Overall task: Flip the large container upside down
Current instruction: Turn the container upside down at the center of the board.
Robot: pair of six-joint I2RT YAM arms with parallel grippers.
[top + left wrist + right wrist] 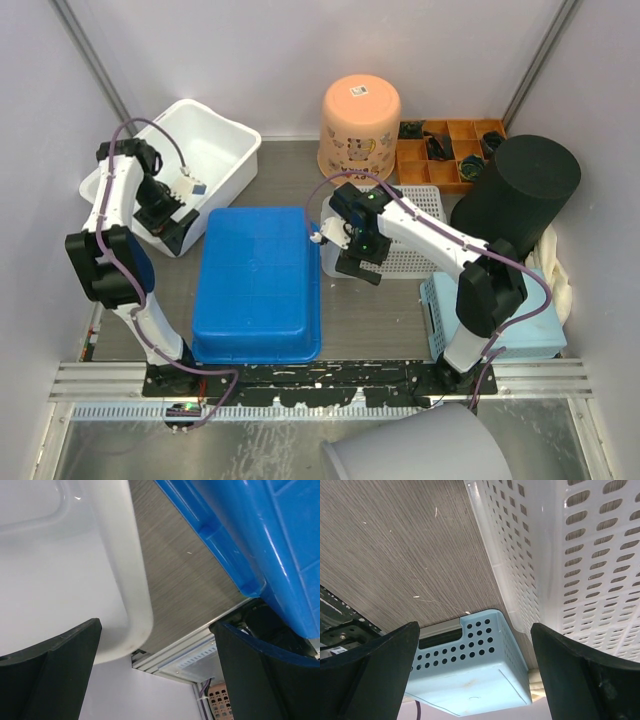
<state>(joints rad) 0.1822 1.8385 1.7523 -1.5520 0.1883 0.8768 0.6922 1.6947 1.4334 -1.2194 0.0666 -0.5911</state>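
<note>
At far left, white tub (215,140) against the left wall. Over its near right rim, left gripper (172,222), fingers spread wide and holding nothing, beside the narrow strip of bare table (290,175) between tub and large blue container (260,285). Lies bottom-up in the middle, close to the front rail (320,378), long sides running near to far. Left edge just beside the left gripper, contact unclear. Past the right edge, another thin gap, then the right gripper (362,262), jaws likewise spread and empty, just beside the container's far right corner. Under the gripper, near edge of a white perforated basket (410,255), with a pale blue basket (530,335) nearer. Further right, black cylinder (525,195). Along the far edge, upturned orange bucket (360,125) and orange divided tray (450,155).
</note>
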